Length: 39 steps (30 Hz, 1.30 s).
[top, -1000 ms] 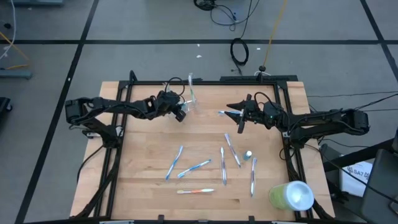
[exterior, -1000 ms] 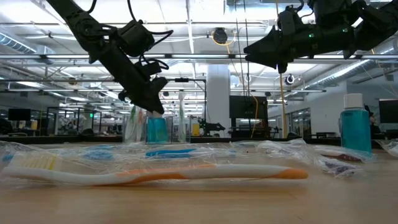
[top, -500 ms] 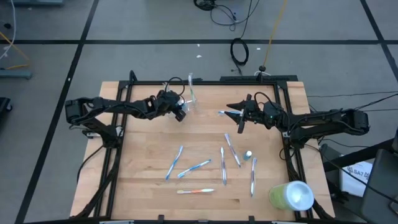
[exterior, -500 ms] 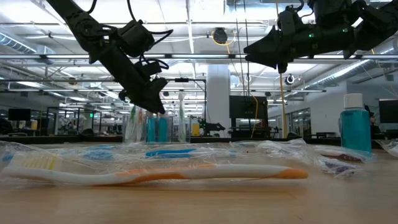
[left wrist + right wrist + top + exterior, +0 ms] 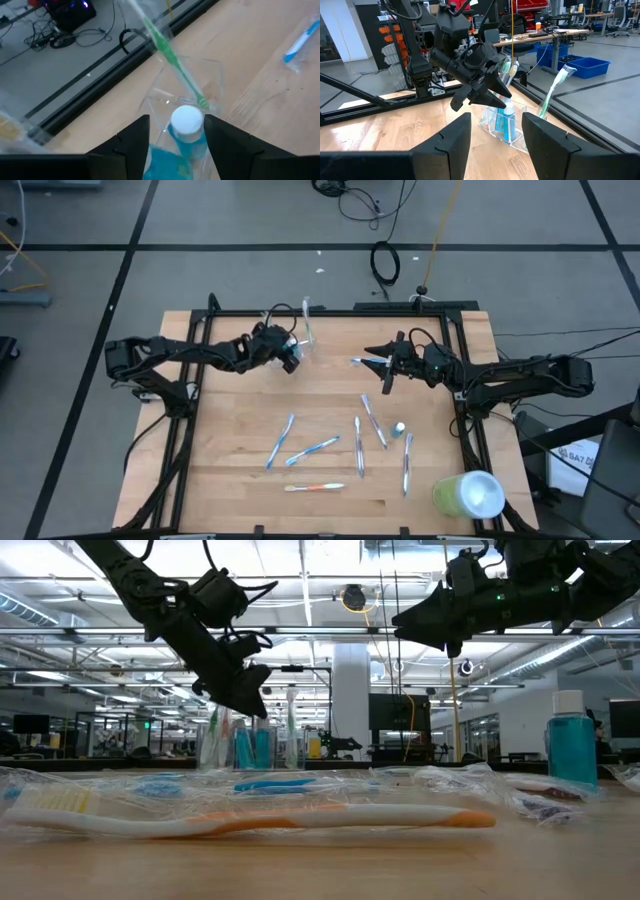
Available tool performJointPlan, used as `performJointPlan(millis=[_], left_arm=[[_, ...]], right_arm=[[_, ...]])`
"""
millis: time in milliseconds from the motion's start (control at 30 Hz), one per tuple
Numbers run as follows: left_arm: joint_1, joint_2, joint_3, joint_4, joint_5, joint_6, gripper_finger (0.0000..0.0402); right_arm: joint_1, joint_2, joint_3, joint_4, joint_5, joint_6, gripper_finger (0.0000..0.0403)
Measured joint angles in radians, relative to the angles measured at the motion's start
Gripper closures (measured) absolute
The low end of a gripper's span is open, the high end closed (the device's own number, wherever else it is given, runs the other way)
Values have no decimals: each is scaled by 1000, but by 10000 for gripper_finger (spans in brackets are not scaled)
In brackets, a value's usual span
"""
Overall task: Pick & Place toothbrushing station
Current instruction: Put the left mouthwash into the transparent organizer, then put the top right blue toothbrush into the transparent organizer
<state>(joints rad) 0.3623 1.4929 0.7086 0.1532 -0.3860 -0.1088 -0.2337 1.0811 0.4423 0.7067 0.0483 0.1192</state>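
Above the far-left part of your table, your left gripper (image 5: 292,358) hangs with its fingers (image 5: 131,142) parted, released, one on each side of a small blue tube with a round white cap (image 5: 187,131) and not pressing it. That tube stands upright inside a small clear see-through plastic cup (image 5: 303,345), which also holds a thin green toothbrush (image 5: 172,56) leaning out toward 12 o'clock. From the cup, at about 3 o'clock, your right gripper (image 5: 387,376) hovers above the wood with its fingers (image 5: 446,140) spread and nothing between them. Toward 6 o'clock from both grippers, wrapped toothbrushes lie flat on the light wooden table (image 5: 230,480): a blue pair (image 5: 300,448), an orange one (image 5: 314,488) nearest the front edge, and several more (image 5: 372,422) beside a second small white-capped tube (image 5: 398,428). A large lime-green cylinder with a white end (image 5: 468,494) lies at the front-right corner.
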Motion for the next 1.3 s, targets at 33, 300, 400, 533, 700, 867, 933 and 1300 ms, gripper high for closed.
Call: performJointPlan(millis=[33,300,400,533,700,867,933,1300], left_arm=[[-5,0,0,6,0,7,206],[-67,-29,53,-23,2,32,206],[-97,-63,98,-103,2,62,206],[-143,-112,154,-207,19,63,206],[-209,-148,163,-266,108,41,206],[-284,-146,163,-382,165,-55,206],[-312,-139,163,-429,184,-89,206],[-365,-212,188,-691,165,-205,206]], right_arm=[[0,0,0,0,0,0,234],[0,0,0,0,1,0,234],[0,0,0,-1,1,0,234],[0,0,0,-6,0,0,234],[0,0,0,-11,-1,3,234],[0,0,0,-15,-1,26,234],[0,0,0,-30,0,22,234],[-2,0,0,-400,251,15,234]])
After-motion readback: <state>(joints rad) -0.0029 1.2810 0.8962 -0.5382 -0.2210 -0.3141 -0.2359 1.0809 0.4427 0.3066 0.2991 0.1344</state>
